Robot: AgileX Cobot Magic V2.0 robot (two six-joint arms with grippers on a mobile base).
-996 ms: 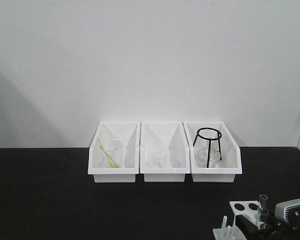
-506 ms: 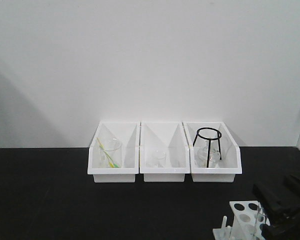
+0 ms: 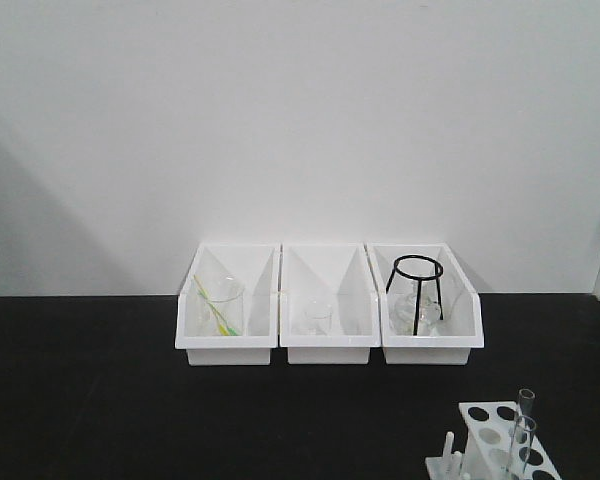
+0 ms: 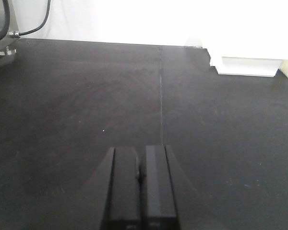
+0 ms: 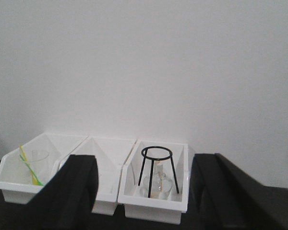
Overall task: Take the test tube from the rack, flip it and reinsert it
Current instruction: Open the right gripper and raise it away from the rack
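The small white rack (image 3: 486,421) with round holes and upright pegs (image 3: 448,448) stands on the black table at the bottom right of the front view. Two clear test tubes (image 3: 526,404) stand upright in its right-hand holes. Neither gripper shows in the front view. My left gripper (image 4: 140,163) is shut and empty, low over bare black table. My right gripper (image 5: 144,160) is open wide and empty, raised and facing the three white bins; the rack is out of both wrist views.
Three white open-front bins stand along the back wall: the left bin (image 3: 228,348) holds a beaker with a yellow-green stick, the middle bin (image 3: 330,348) a small glass, the right bin (image 3: 432,348) a black tripod (image 3: 416,285) over a flask.
My right arm, at the rack's right side in the earlier frames, has withdrawn out of the front view. The tubes stand free in the rack.
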